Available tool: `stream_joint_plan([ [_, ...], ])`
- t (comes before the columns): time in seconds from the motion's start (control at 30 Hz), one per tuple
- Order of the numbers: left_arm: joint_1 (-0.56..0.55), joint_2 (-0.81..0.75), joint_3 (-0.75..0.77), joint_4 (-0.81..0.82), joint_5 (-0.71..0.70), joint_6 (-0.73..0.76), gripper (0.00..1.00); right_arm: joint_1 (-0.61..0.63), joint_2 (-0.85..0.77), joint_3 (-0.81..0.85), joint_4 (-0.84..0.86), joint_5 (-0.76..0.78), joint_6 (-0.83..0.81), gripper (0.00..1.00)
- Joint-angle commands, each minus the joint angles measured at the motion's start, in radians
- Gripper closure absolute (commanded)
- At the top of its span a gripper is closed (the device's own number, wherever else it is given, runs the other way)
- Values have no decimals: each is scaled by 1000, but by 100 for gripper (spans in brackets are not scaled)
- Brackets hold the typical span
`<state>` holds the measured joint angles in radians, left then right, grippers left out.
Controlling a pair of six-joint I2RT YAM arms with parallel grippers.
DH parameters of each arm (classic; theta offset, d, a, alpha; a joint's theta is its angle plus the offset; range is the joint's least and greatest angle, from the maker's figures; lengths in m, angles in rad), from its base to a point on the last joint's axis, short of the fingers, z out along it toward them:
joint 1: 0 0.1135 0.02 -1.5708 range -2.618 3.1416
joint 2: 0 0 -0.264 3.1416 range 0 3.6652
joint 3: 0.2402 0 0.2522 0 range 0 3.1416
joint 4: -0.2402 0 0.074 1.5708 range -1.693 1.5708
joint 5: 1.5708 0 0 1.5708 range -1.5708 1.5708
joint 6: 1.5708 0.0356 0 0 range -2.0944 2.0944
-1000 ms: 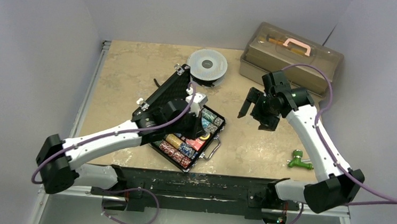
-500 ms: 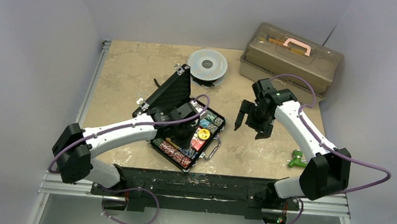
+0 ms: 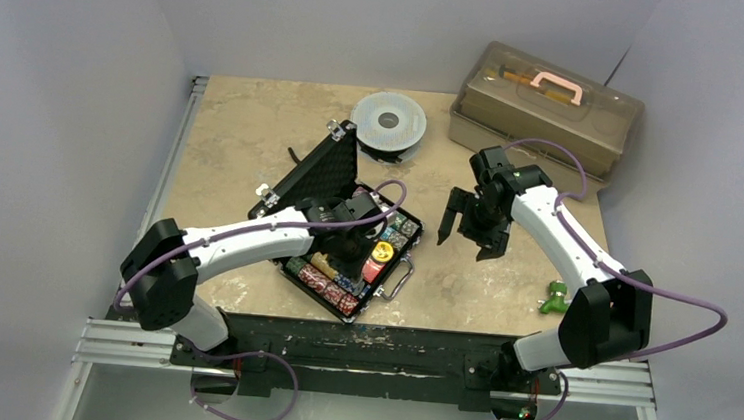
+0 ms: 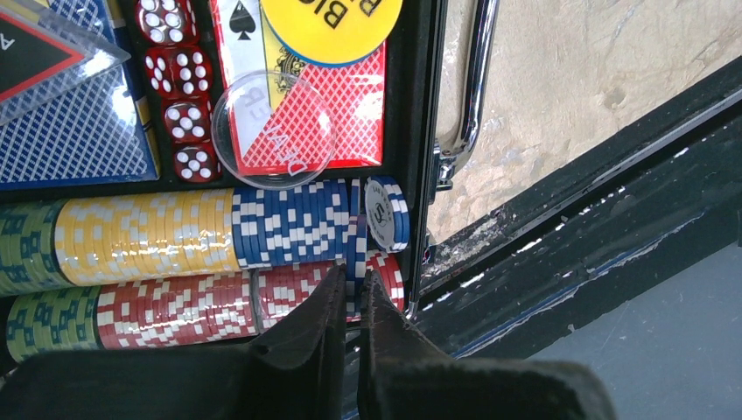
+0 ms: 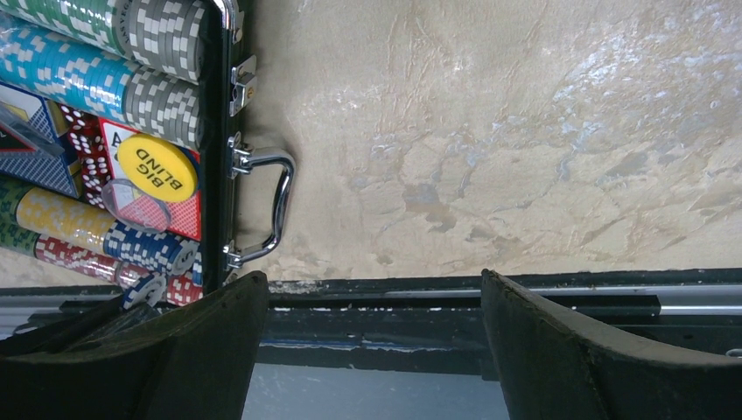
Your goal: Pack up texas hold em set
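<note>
The black briefcase (image 3: 313, 173) of the texas hold em set lies open at the table's near middle, lid propped up at the back. Its tray holds rows of chips (image 4: 157, 238), red dice (image 4: 179, 83), card decks (image 4: 79, 131), a yellow disc (image 4: 331, 26) and a clear disc (image 4: 273, 129). My left gripper (image 4: 352, 278) is shut, with its tips down at the red and blue chip rows near the front wall, holding a blue and white chip. To the right of the case, above bare table, my right gripper (image 5: 372, 276) hangs wide open and empty; the silver handle (image 5: 276, 206) shows at its left.
A translucent brown toolbox (image 3: 546, 108) with a pink handle stands at the back right. A round grey spool (image 3: 388, 123) sits just behind the case lid. A small green object (image 3: 559, 301) lies near the right front edge. The black front rail (image 3: 368, 335) runs close below the case.
My left arm has drawn in and its shut gripper has dropped from beside the lid to the front chip rows. The right arm moved lower, still open.
</note>
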<state>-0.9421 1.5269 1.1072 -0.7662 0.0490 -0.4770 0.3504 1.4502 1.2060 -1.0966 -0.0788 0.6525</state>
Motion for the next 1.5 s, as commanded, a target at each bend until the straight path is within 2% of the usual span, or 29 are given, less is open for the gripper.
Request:
stream_joint_plan([
  [0.0, 1, 22, 56, -5, 27, 30, 100, -8, 1, 30, 15, -11, -16, 12],
  [0.27, 0, 119, 95, -52, 53, 34, 100, -14, 4, 20, 23, -15, -11, 12],
  [0.6, -1, 149, 90, -35, 42, 51, 100, -18, 16, 15, 34, -28, -11, 12],
  [0.7, -1, 136, 89, -29, 45, 54, 95, -18, 20, 13, 38, -31, -12, 12],
  [1.0, -2, 76, 89, -32, 52, 46, 64, -19, 23, -3, 51, -43, -13, 12],
  [1.13, -1, 69, 94, -29, 52, 50, 62, -19, 28, -9, 59, -54, -11, 12],
  [1.3, -1, 59, 108, -37, 44, 53, 70, -19, 28, -16, 64, -56, -11, 12],
  [1.4, -1, 12, 124, -39, 0, 66, 69, -19, 26, -24, 64, -52, -13, 12],
  [1.47, 1, -38, 149, -41, -40, 78, 64, -20, 20, -25, 64, -49, -16, 12],
])
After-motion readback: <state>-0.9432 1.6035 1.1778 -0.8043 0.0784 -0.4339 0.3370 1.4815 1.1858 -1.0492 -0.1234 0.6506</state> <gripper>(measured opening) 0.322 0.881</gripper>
